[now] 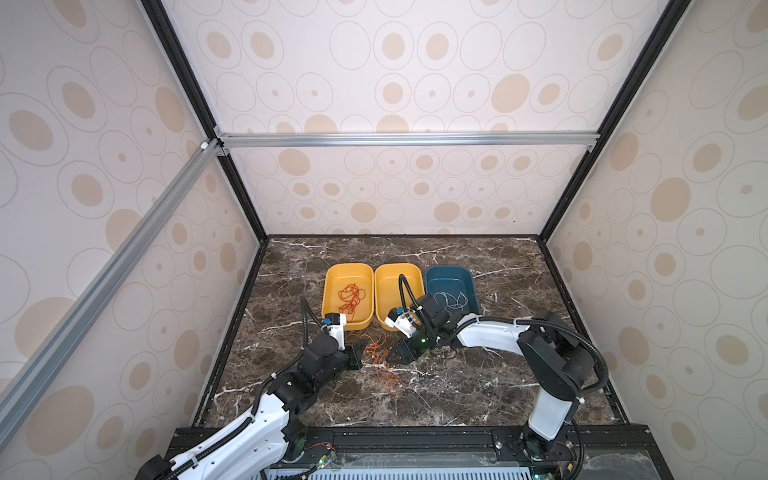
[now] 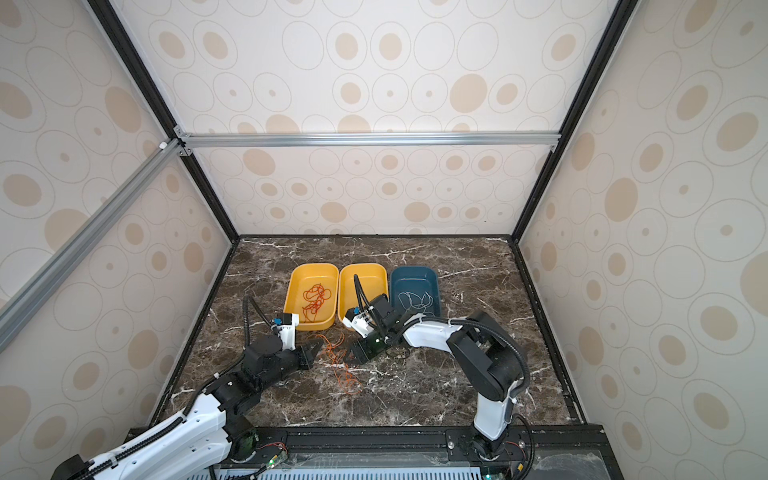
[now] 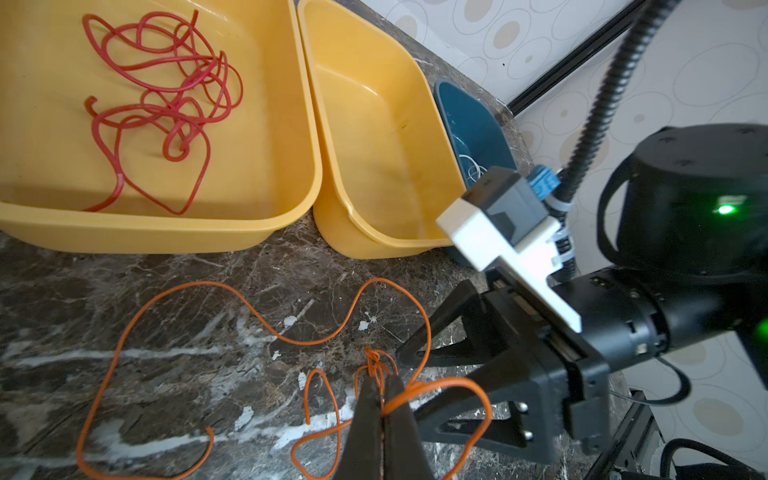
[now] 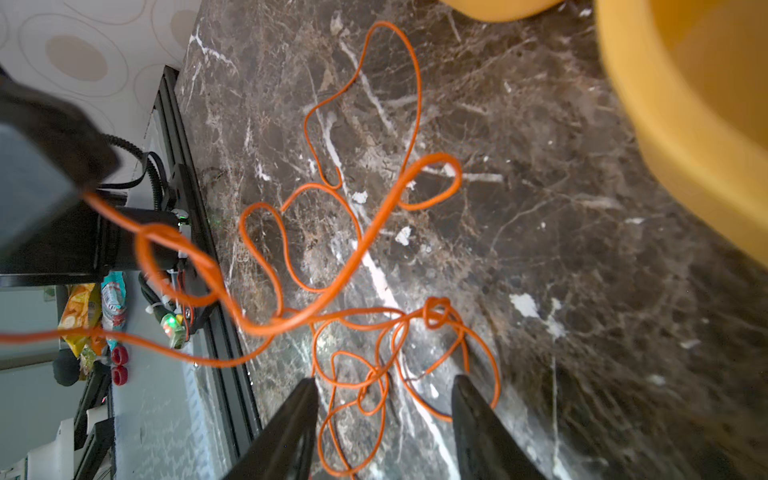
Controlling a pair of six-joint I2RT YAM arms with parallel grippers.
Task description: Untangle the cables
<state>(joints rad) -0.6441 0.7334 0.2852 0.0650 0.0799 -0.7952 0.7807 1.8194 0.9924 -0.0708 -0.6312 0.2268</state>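
An orange cable (image 1: 384, 365) lies in loose loops on the marble table between my two grippers, with a small knot (image 3: 373, 356) in it. My left gripper (image 3: 380, 380) is shut on a strand of this orange cable (image 3: 232, 291) just behind the knot. My right gripper (image 4: 384, 380) is open, its jaws standing either side of several orange loops (image 4: 365, 390) low over the table. In the left yellow bin (image 1: 328, 291) there is a red cable (image 1: 351, 297), a tangled bundle (image 3: 166, 91) in the left wrist view. A thin white cable (image 1: 451, 301) lies in the blue bin (image 1: 449, 272).
The middle yellow bin (image 1: 390, 274) holds no cable and stands right behind my right wrist. The three bins sit in a row at mid-table. Black frame rails border the table on all sides.
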